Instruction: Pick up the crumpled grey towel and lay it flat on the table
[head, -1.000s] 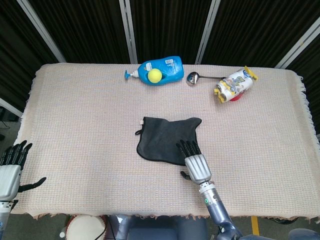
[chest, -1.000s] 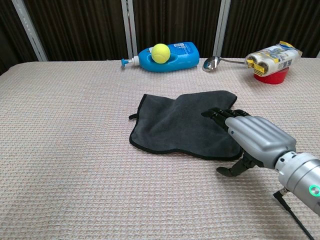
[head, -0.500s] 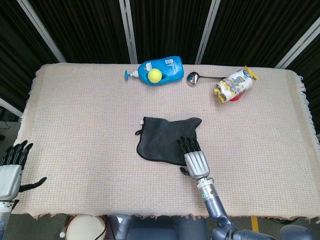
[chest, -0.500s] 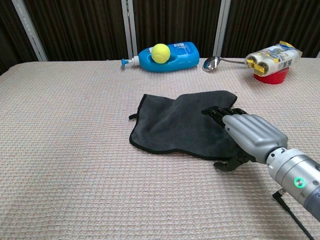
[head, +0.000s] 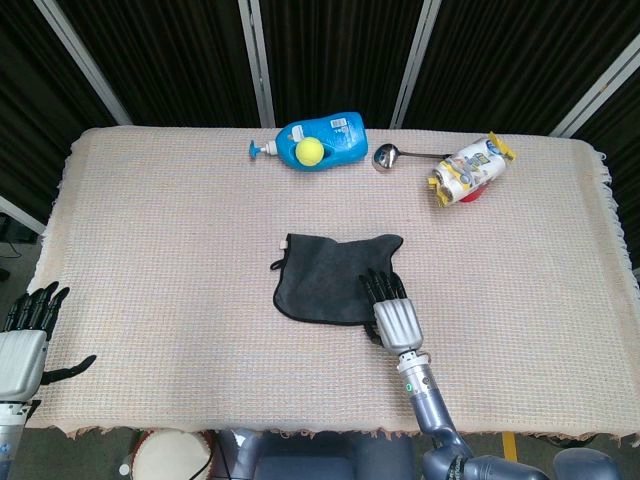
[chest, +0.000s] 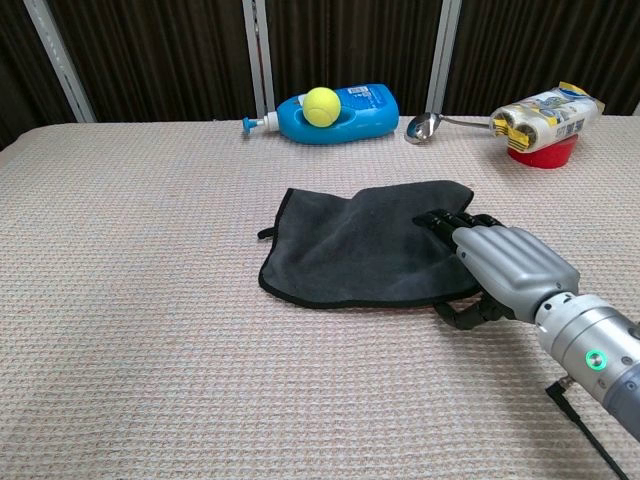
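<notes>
- The right hand has slid further onto the grey towel, dragging its near right edge inward.
- A woven pinkish cloth covers the table; dark curtains hang behind.
- Left hand: fingers spread, empty, at the near left edge.
- Towel mid-table, soft, mostly flat; right fingers lie pressed flat on it.

Even, bright overhead light in both views, shadows soft and short. Table cloth well lit, weave sharp near and far. Backdrop very dark, but curtain folds and pale metal posts visible. Small glare on the spoon bowl and the right hand metal shell. No motion blur. Slight wide-angle bend at head view edges.
</notes>
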